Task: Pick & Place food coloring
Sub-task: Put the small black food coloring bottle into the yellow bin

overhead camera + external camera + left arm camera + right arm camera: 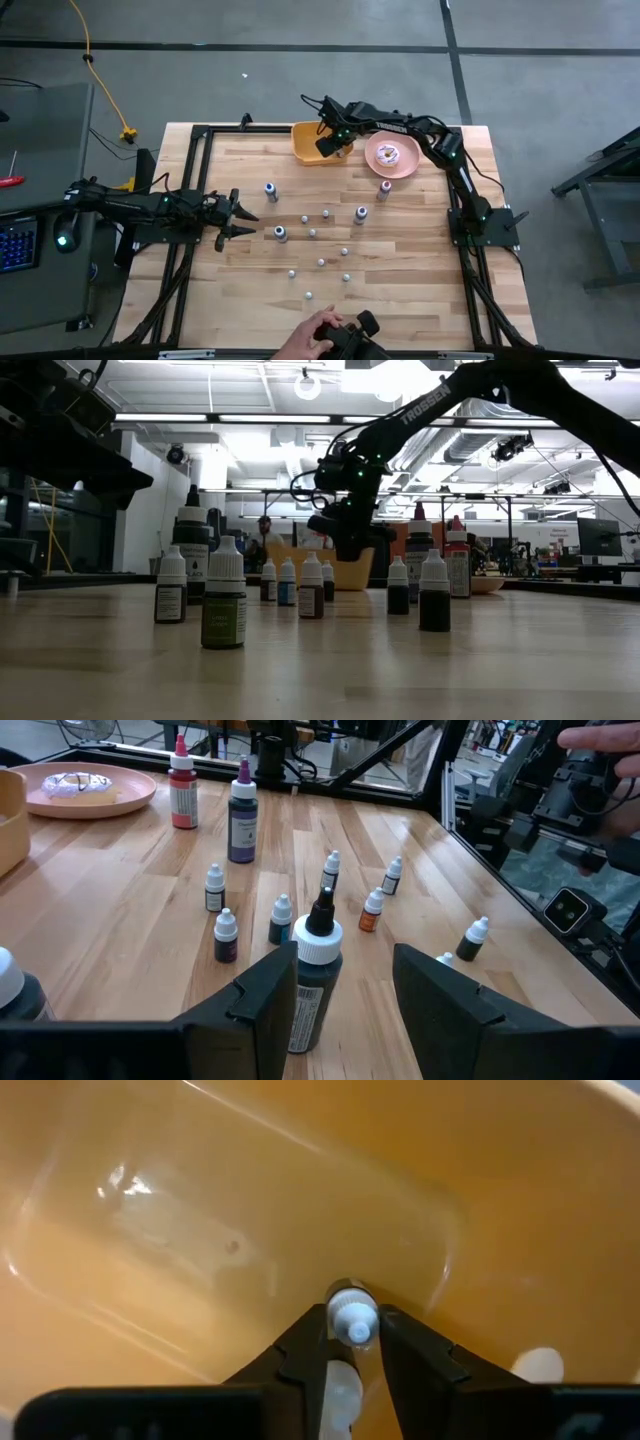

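Observation:
Several small food coloring bottles [320, 235] stand upright on the wooden table [420, 290], with taller ones [243, 820] among them. My right gripper [352, 1325] reaches down into the yellow bin [305, 145] at the table's far edge, shut on one small white-capped bottle [345, 1380]. At the table's left side my left gripper [238, 218] stands open and level, with a black-tipped bottle [316, 970] just beyond its fingers and untouched. My right gripper pinches the small bottle between its two fingers, which lie on either side of the ribbed white cap [352, 1318]. It points steeply down from above into the bin. The bottle lies along the fingers, cap end up toward the wrist, body down toward the bin's floor.
A pink plate with a doughnut [392, 157] sits right of the bin. A pale object [540, 1365] lies inside the bin beside my right fingers. A person's hand [312, 338] with a dark device is at the table's near edge. Black frame rails run along the table's sides.

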Controlling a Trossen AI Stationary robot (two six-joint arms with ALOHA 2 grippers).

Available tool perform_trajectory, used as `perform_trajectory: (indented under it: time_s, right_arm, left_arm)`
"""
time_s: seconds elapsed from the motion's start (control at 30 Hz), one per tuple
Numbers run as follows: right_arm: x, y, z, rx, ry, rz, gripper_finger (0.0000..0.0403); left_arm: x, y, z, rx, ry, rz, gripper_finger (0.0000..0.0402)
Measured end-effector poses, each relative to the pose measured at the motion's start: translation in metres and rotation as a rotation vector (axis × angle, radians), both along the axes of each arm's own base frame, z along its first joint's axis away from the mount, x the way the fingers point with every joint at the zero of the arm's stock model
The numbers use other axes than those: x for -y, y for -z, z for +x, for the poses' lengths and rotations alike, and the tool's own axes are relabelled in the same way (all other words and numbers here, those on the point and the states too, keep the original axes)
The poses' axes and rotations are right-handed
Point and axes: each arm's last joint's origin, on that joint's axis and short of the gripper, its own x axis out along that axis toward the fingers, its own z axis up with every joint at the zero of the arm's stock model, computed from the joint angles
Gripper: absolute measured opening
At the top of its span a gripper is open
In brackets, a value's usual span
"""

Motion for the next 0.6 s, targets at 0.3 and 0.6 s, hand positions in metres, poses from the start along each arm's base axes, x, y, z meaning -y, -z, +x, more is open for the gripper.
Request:
perform_trajectory:
  time_s: [0.3,0.6]
  right_arm:
    - [0.000,0.000,0.000,-0.005,-0.011,-0.004,0.0140]
    - [-0.002,-0.013,-0.003,-0.011,-0.016,-0.035,0.0152]
  left_arm:
    - [0.000,0.000,0.000,0.000,0.000,0.000,0.0163]
    - [0.000,0.000,0.000,0.000,0.000,0.000,0.0163]
